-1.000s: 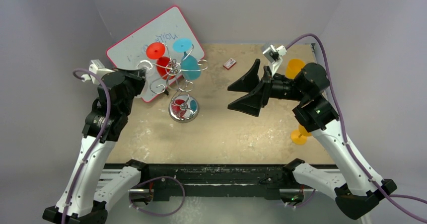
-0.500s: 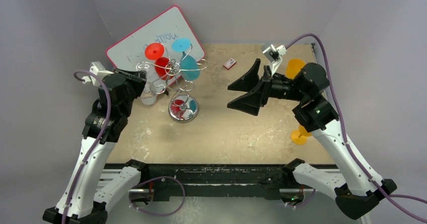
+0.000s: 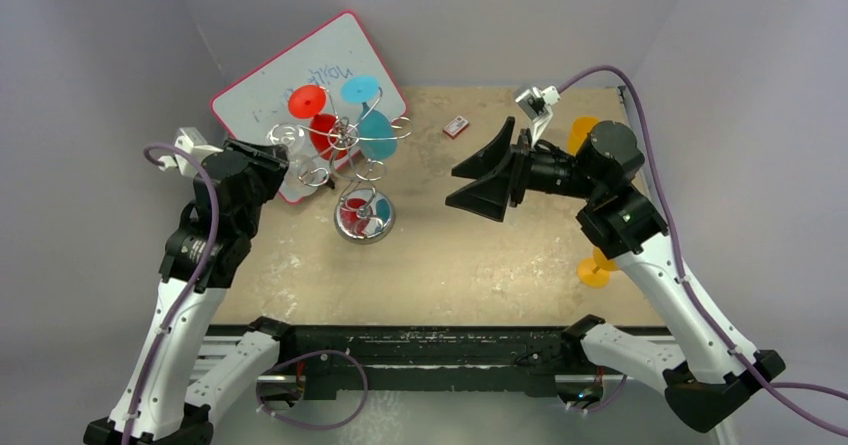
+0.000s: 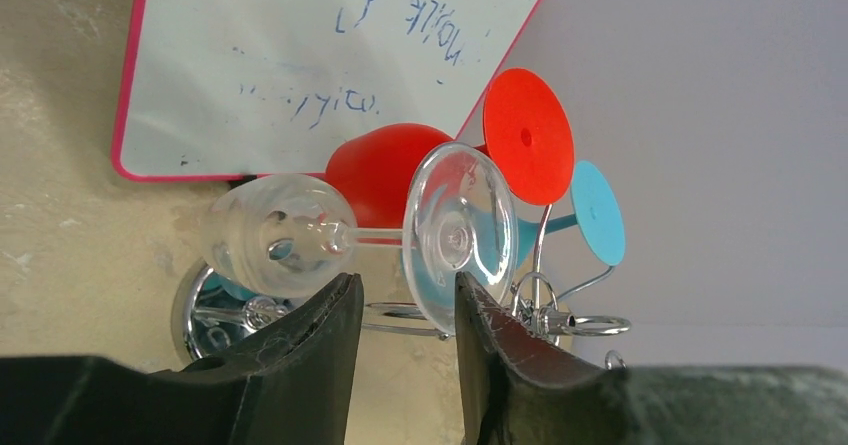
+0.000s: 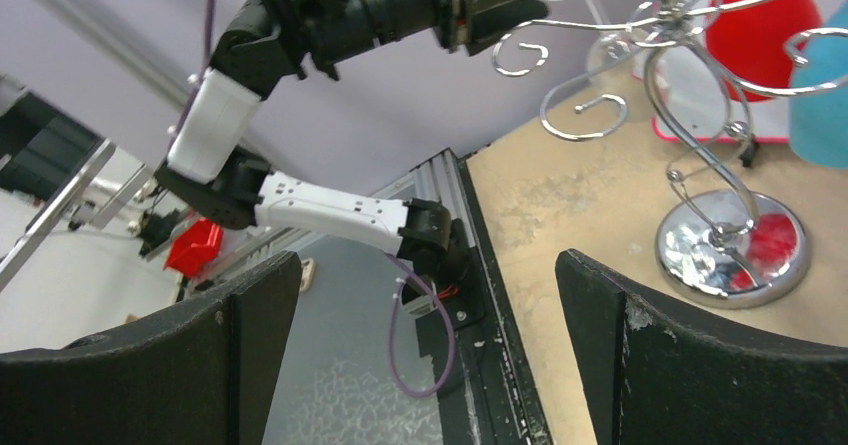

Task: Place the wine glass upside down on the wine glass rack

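Two end effectors, both empty: left end effector point(image 4: 405, 283) narrowly parted just short of the wine glass point(image 4: 280, 235), which looks hung foot-up on the wine glass rack point(image 3: 364, 223); right end effector point(image 3: 452, 190) gapes wide. I'd back left straight out, jaws parted, clearing the stem.

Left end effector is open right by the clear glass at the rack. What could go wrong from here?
1. The clear glass is just past the left end effector; a skewed retreat could hook its stem and drag it off the rack.
2. Whether its foot sits fully in a scroll arm cannot be seen, so it might slip out.
3. It is close beside the red glass; a swing could knock them together.
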`<state>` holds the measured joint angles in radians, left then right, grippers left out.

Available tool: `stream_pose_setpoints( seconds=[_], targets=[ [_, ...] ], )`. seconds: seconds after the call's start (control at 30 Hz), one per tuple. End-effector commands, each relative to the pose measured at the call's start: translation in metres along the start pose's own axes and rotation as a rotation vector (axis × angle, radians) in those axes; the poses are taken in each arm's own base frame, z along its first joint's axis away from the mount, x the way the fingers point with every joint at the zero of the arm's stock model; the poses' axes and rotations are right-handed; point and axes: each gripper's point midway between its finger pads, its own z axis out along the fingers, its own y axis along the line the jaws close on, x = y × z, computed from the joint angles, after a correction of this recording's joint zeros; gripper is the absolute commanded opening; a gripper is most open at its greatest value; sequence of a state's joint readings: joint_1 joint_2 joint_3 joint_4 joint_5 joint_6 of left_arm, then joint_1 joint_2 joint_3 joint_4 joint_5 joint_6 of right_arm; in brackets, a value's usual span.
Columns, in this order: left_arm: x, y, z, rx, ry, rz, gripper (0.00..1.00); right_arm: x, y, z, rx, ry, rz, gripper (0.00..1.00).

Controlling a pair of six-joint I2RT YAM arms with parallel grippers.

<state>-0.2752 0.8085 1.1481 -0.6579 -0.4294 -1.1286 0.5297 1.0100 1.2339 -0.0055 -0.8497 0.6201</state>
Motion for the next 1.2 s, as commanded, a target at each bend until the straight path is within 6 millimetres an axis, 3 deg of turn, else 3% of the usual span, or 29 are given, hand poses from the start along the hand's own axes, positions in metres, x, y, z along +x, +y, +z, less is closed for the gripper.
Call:
stream_pose_setpoints(
  seconds=[0.0, 0.23, 0.43, 0.53, 0.73, 0.87, 1.17],
  targets=[
    [-0.023, -0.009, -0.012, 0.022, -0.065, 0.034, 0.42, -0.006, -0.020, 0.002, 0.116, -0.040, 0.058, 1.00],
    [-0.032, -0.011, -0.021, 0.035, -0.086, 0.103, 0.59, -0.016, -0.067, -0.010, 0.416, -0.123, 0.145, 1.00],
    [-0.040, -0.008, -0.032, 0.030, -0.094, 0.209, 0.70, -0.023, -0.119, -0.048, 0.805, -0.252, 0.273, 1.00],
    [-0.039, -0.008, -0.034, 0.047, -0.082, 0.268, 0.73, -0.014, -0.142, -0.070, 0.985, -0.261, 0.304, 1.00],
    [-0.013, -0.023, -0.036, 0.149, 0.068, 0.415, 0.76, 0.016, -0.184, -0.105, 1.326, -0.183, 0.386, 1.00],
    [-0.005, -0.028, -0.041, 0.203, 0.117, 0.474, 0.76, 0.038, -0.197, -0.126, 1.491, -0.131, 0.443, 0.96],
    [-0.006, -0.037, -0.064, 0.314, 0.122, 0.539, 0.79, 0.056, -0.201, -0.180, 1.709, -0.156, 0.460, 0.68]
  ],
)
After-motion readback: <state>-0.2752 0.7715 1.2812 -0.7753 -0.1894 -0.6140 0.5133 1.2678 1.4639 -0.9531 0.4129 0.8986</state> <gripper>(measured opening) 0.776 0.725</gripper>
